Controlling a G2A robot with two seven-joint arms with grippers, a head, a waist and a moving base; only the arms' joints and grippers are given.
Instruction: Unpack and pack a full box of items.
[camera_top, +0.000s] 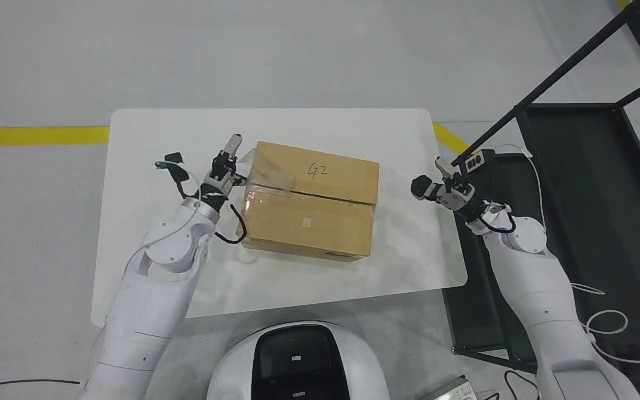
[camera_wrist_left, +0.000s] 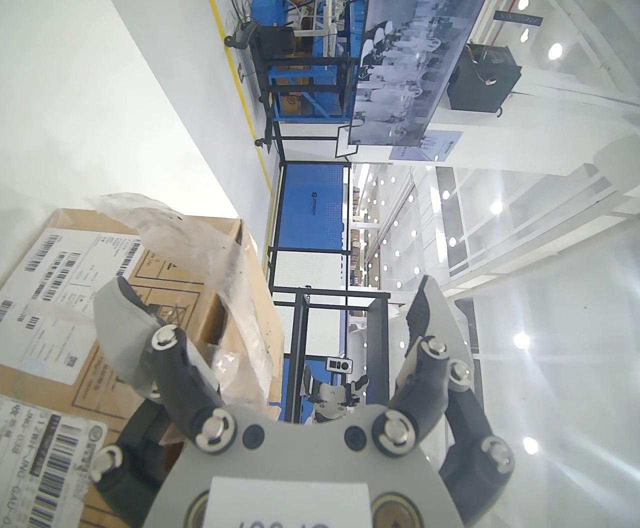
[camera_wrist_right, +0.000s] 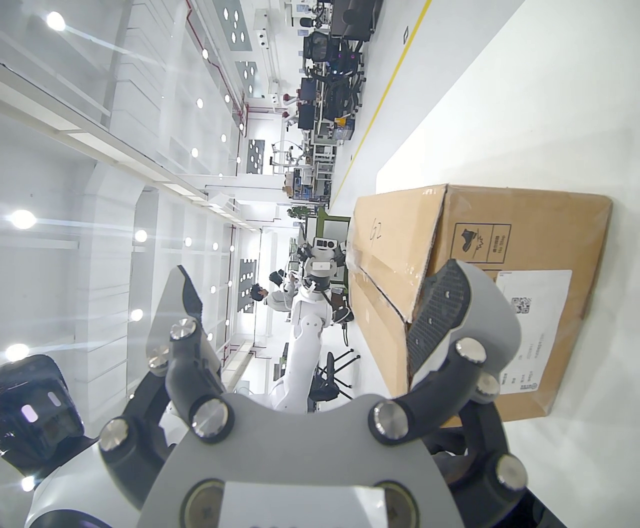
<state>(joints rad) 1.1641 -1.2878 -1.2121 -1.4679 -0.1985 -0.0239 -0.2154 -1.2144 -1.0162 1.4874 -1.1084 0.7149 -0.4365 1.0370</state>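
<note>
A brown cardboard box (camera_top: 313, 200) sits in the middle of the white table (camera_top: 140, 150), its top flaps closed. A strip of clear tape (camera_wrist_left: 200, 250) has peeled up at the box's left end (camera_wrist_left: 60, 320). My left gripper (camera_top: 228, 160) stands open at that end, level with the upper edge, fingers (camera_wrist_left: 125, 320) spread with nothing between them. My right gripper (camera_top: 432, 182) hovers open near the table's right edge, apart from the box (camera_wrist_right: 480, 280), with nothing held.
A dark metal rack (camera_top: 560, 200) stands just right of the table, close to my right arm. Bare table surface lies in front of and behind the box. A yellow floor line (camera_top: 50, 134) runs behind the table.
</note>
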